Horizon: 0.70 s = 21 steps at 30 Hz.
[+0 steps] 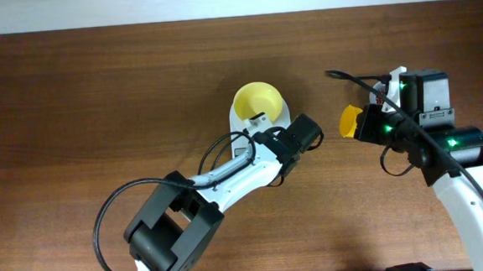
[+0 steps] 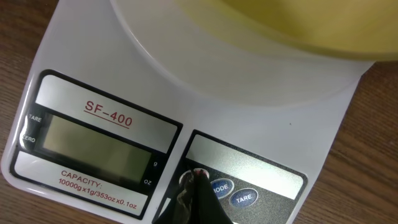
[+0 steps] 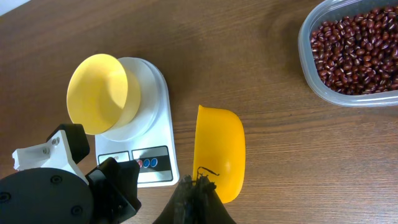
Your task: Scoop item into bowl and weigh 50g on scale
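Left pincer (image 2: 197,184), fingers together, tip on the red button (image 2: 186,180) of the scale (image 2: 261,106) — the bowl (image 2: 298,25) sits on its platform. Right pincer (image 3: 199,185) is clamped on the handle of the yellow scoop (image 3: 221,143), just beside the scale. The beans (image 3: 357,46) lie in a clear container (image 3: 318,92) on the dark wood-grain surface (image 1: 71,95) — a pale strip edges its far side.

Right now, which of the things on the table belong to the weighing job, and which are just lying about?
Part of the job:
- beans in the clear container
- yellow scoop, held by the right gripper
- pale-yellow bowl, sitting on the scale
- left gripper, shut, tip at the scale's red button

Lying about:
- nothing loose that I can see, only the wooden table
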Each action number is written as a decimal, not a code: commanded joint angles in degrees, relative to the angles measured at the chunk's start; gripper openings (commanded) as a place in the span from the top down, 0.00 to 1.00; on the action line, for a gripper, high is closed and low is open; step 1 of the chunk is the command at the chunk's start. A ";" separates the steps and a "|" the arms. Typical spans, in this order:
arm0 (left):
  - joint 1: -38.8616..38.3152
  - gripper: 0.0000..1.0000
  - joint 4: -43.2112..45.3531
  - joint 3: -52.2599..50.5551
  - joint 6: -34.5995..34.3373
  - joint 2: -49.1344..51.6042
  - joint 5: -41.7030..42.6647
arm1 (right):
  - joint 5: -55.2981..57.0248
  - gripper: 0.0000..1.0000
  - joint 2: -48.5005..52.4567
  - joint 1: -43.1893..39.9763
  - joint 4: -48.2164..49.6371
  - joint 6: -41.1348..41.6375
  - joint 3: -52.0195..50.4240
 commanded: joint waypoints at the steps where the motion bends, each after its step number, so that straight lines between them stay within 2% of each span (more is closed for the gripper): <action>1: -0.24 1.00 0.15 -0.55 -0.59 1.38 -1.51 | 1.16 0.96 0.11 0.31 -0.02 -0.59 1.09; 21: -0.22 1.00 1.36 -0.55 -0.59 2.01 -2.16 | 1.16 0.96 0.11 0.31 -0.04 -0.59 1.09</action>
